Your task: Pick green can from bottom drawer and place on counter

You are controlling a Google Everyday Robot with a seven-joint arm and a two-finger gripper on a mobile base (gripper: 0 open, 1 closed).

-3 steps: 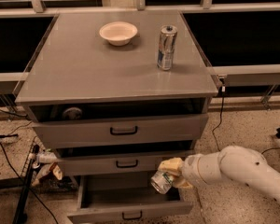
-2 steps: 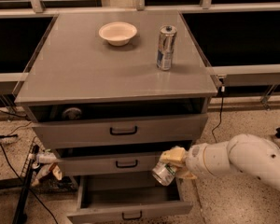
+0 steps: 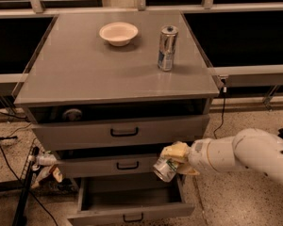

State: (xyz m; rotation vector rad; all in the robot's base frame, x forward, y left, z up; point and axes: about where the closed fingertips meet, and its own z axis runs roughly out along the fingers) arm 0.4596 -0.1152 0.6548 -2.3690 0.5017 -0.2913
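The green can (image 3: 164, 168) is short and silvery with a green-and-white label. It hangs tilted in the air in front of the middle drawer, above the open bottom drawer (image 3: 132, 202). My gripper (image 3: 175, 160) comes in from the right on a white arm and is shut on the can, with yellowish fingers (image 3: 175, 150) wrapped over its upper end. The bottom drawer is pulled out and its visible inside is bare. The counter (image 3: 85, 74) is the grey cabinet top, well above the can.
A white bowl (image 3: 118, 33) and a tall slim silver-and-blue can (image 3: 166, 48) stand on the counter, the can to the right and nearer the front. The top drawer (image 3: 120, 132) is slightly open with a round object (image 3: 71, 114) inside. Cables and a stand lie on the floor at left.
The gripper with the can has moved up in front of the middle drawer; the can has risen with it. The arm's elbow has shifted a little.
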